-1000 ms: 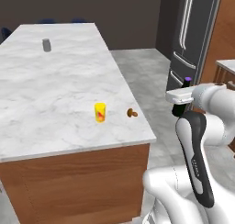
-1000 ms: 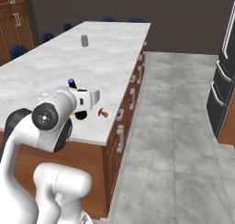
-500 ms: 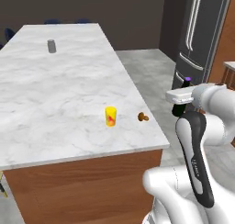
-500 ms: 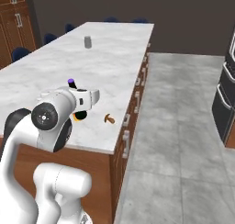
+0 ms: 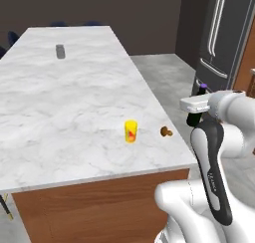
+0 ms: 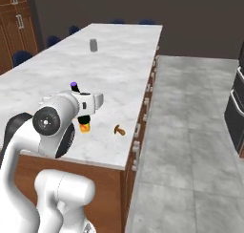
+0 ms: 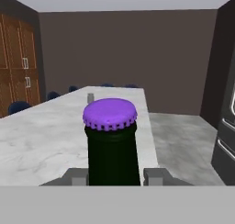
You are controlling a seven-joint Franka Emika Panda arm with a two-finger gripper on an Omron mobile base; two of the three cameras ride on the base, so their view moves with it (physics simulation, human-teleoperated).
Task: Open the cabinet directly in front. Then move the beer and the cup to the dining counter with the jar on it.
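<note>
My gripper [image 7: 114, 175] is shut on the beer [image 7: 110, 126], a dark bottle with a purple cap that rises between the two fingers [image 7: 156, 176]. From the left base view the hand [image 5: 192, 118] hangs just off the near right corner of the dining counter [image 5: 60, 102], the beer's cap [image 5: 202, 86] poking above it. The yellow cup [image 5: 130, 131] stands upright on the marble near that corner, left of the hand. The grey jar [image 5: 60, 51] stands at the counter's far end. In the right base view the hand [image 6: 85, 118] partly covers the cup [image 6: 85, 128]. The cabinet is in view at the far left.
A small brown object [image 5: 166, 132] lies on the marble between cup and counter edge. A dark fridge [image 5: 224, 38] stands to the right across a grey floor aisle [image 6: 190, 132]. Blue chairs [image 6: 52, 40] line the counter's far sides. Wooden cupboard fronts [image 6: 14, 17] stand far left.
The whole picture has shifted, so the camera has moved along with the base; the counter corner now sits closer. The grip on the beer is unchanged.
</note>
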